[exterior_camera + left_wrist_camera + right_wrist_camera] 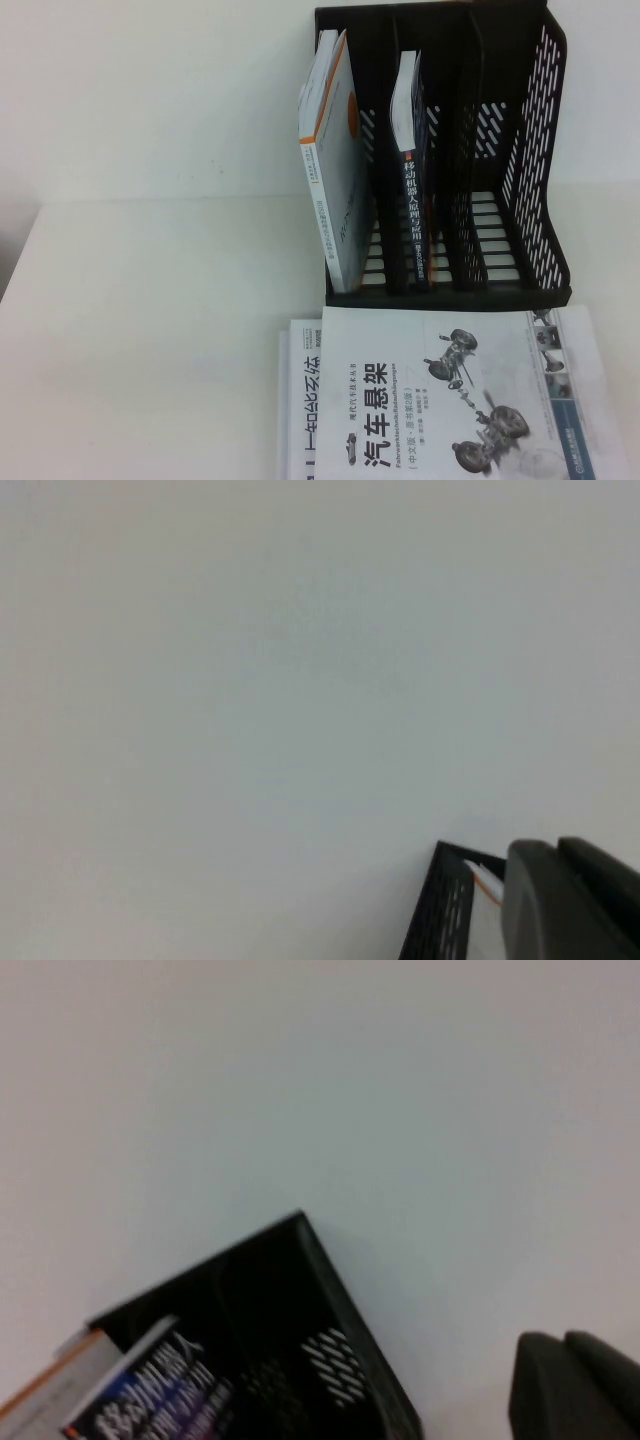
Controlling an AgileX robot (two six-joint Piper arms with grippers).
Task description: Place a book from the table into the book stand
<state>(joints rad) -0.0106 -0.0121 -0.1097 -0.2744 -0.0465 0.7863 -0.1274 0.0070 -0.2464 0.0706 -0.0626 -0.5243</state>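
Note:
The book (450, 395), white with grey suspension drawings and a bold black title, lies flat at the table's (150, 330) near edge, just in front of the black book stand (520, 150). It rests on top of another white book (298, 420). Neither gripper shows in the high view. Only a dark part of my left gripper (570, 900) shows in the left wrist view, raised near a corner of the stand (435, 910). A dark part of my right gripper (575, 1385) shows in the right wrist view, raised beside the stand (300, 1300). Neither touches a book.
A white book with an orange edge (335, 170) stands in the stand's leftmost slot, and a dark blue book (412, 180) in the second. Both show in the right wrist view, the blue one (150, 1400) beside the orange-edged one (60, 1380). White tabletop stretches to the left.

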